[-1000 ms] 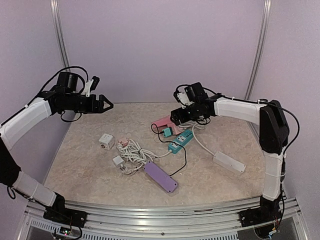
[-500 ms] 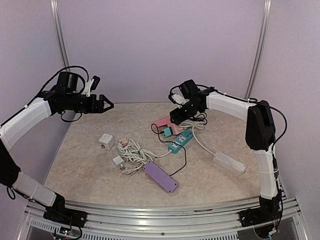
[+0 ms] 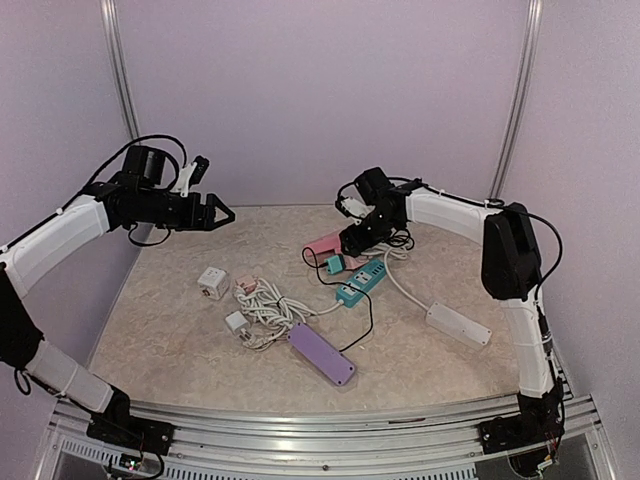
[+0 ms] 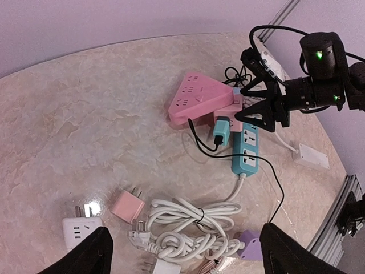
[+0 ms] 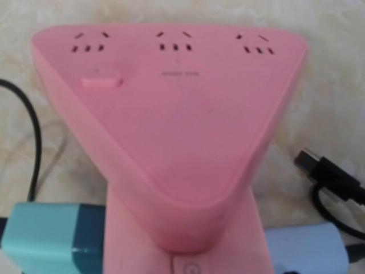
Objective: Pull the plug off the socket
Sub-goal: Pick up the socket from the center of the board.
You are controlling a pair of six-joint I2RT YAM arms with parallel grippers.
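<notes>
**Right hand at the pink socket, plug still in**

The right hand (image 4: 246,105) is low over the far middle of the worktop (image 3: 160,320). Its jaws stand apart on either side of the narrow end of the pink socket block (image 4: 197,100). Whether they touch it cannot be told, and nothing shows in its hold. The teal plug (image 4: 221,130) sits seated against the side of that narrow end, just beside a teal power strip (image 4: 245,149).

The left hand (image 3: 225,210) hangs high above the left side of the worktop, jaws spread wide and empty.

Nearer the arms lie a white cube adapter (image 3: 211,281), a bundle of white cord (image 3: 265,300) and a purple power strip (image 3: 322,352).
</notes>
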